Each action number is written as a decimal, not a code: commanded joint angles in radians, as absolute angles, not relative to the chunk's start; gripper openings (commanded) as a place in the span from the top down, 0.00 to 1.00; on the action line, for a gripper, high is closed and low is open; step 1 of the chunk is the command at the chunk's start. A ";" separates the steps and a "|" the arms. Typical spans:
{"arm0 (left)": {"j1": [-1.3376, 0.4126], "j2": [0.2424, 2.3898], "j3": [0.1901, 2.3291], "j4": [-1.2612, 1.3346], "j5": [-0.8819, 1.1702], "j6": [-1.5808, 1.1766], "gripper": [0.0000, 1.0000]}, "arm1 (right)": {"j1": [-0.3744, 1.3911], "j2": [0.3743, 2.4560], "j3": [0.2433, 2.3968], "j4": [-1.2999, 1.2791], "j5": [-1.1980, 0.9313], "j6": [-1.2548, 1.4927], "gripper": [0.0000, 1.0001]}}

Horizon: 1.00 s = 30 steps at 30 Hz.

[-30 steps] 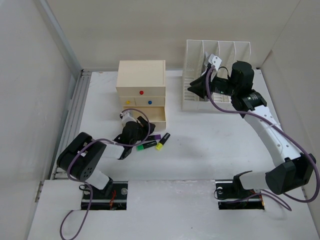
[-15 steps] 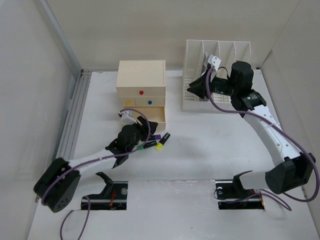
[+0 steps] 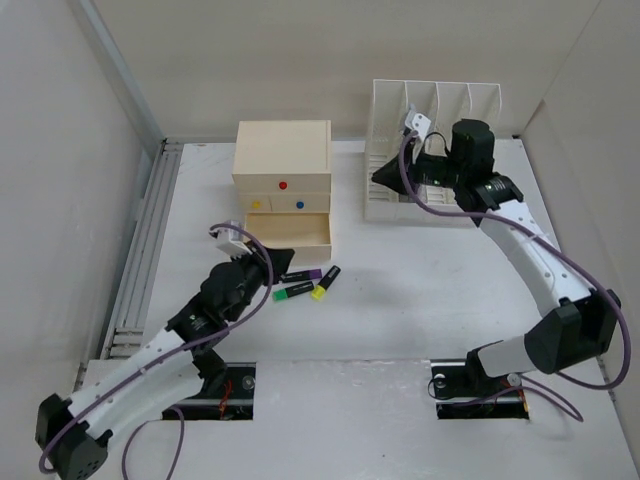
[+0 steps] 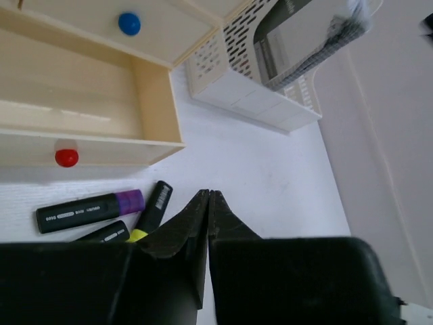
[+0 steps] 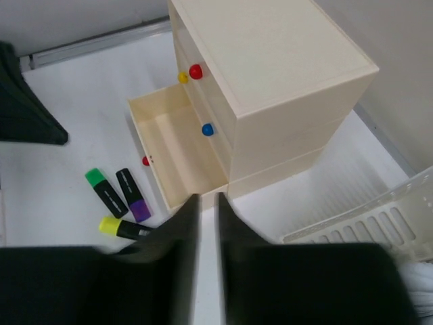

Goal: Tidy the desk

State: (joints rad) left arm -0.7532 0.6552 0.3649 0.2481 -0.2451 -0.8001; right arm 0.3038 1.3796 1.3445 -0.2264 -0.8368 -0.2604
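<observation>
The white desk [image 3: 420, 270] holds three highlighters: purple [image 3: 303, 273], green [image 3: 293, 291] and yellow [image 3: 325, 283]. They lie in front of the beige drawer box [image 3: 283, 170], whose bottom drawer [image 3: 290, 232] stands open and empty. My left gripper [image 3: 264, 268] is shut and empty, just left of the highlighters; in the left wrist view its tip [image 4: 208, 193] is beside the yellow one [image 4: 153, 210] and the purple one [image 4: 88, 211]. My right gripper [image 3: 384, 177] hovers at the front left of the white file rack [image 3: 435, 110], jaws a narrow slit apart and empty [image 5: 205, 198].
The right wrist view looks down on the drawer box [image 5: 270, 61], the open drawer [image 5: 169, 149] and the green [image 5: 103, 189], purple [image 5: 133, 196] and yellow [image 5: 125, 228] highlighters. A grey flat item [image 4: 304, 40] stands in the rack. A grey rail [image 3: 145, 240] lines the left edge.
My left arm has stretched out from its base and its gripper has risen. My right gripper has barely moved by the rack.
</observation>
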 commanded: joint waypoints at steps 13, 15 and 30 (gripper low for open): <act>-0.759 0.505 0.997 -0.424 -0.495 -0.276 0.15 | 0.748 1.656 1.433 -0.508 -0.588 -0.842 0.54; -0.759 0.448 0.887 -0.378 -0.532 -0.212 0.14 | 0.779 1.689 1.433 -0.488 -0.588 -0.854 0.69; -0.753 -0.067 0.607 -0.144 -0.454 -0.132 0.03 | 0.917 1.963 1.508 -0.497 -0.324 -0.939 0.73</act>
State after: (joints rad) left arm -0.7559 0.0010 0.6292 -0.1875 -0.4969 -0.1726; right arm 0.9058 1.9724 1.4475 -0.5026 -0.3836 -0.9180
